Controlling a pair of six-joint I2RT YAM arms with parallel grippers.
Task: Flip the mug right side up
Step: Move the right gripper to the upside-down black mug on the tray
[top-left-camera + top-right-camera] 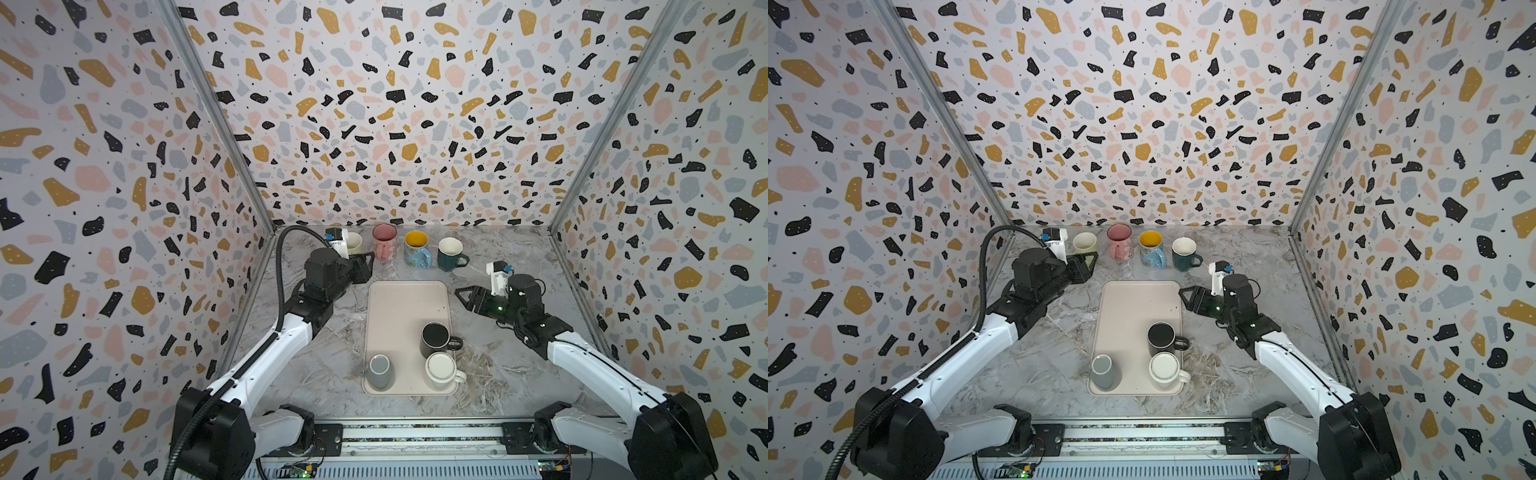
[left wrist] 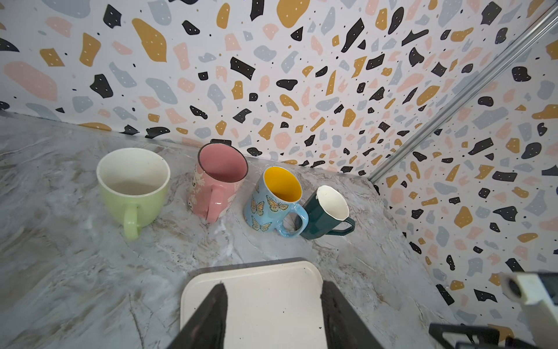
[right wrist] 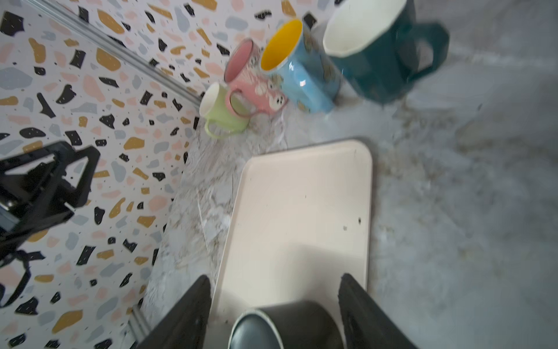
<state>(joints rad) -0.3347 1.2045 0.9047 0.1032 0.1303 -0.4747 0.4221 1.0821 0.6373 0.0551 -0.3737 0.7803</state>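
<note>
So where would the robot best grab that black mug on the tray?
Probably the black mug is best taken across its round body, by the right gripper coming from the far side, where the tray is bare. It stands bottom up, so its rim lies against the tray; its handle sticks out rightward and the white mug crowds the near side.

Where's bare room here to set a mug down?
The tray is bare in its far half, beyond the black mug. The table is bare on both sides of the tray. Crowded: the tray's near end with the white mug and grey mug, and the mug row at the back.
</note>
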